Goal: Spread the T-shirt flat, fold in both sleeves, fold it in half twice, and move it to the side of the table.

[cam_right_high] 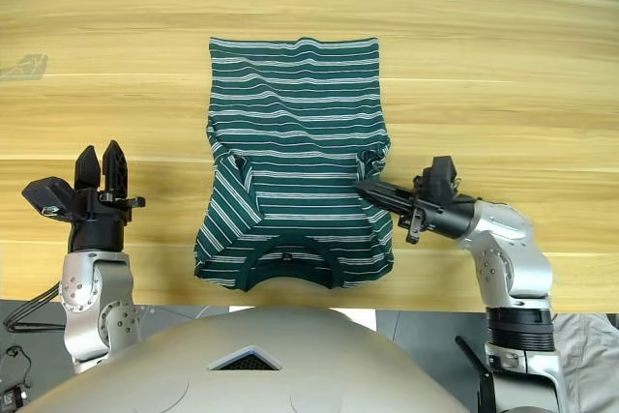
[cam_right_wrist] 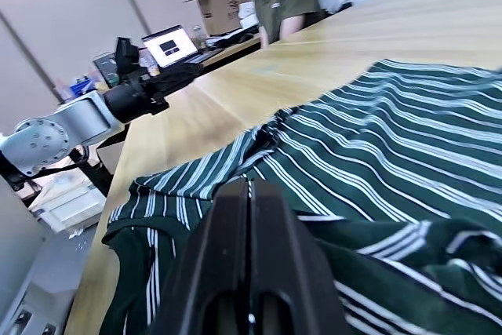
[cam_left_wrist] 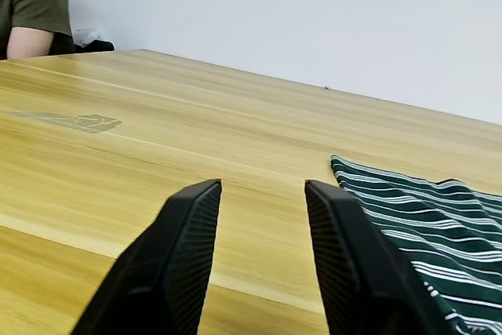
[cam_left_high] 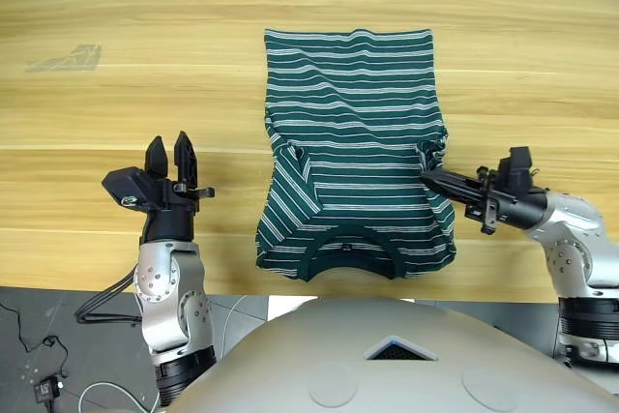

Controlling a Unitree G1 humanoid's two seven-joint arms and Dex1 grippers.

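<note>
Broadly, the wooden bench [cam_left_high: 135,7] carries the green striped T-shirt [cam_left_high: 350,113] at its middle, collar toward the robot, the left sleeve folded in over the body, the right one still being folded in. The left tool [cam_left_high: 169,147] stands well apart from the shirt, fingers spread open and holding nothing. The right tool [cam_left_high: 427,177] is closed, its tip touching the shirt's right edge.

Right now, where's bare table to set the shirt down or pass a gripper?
Free: the table strip beyond the far hem of the shirt; the left side around the open left gripper, out to a grey mark; the right side past the right gripper. Crowded: the shirt's right edge, where the right gripper's shut tip sits.
</note>
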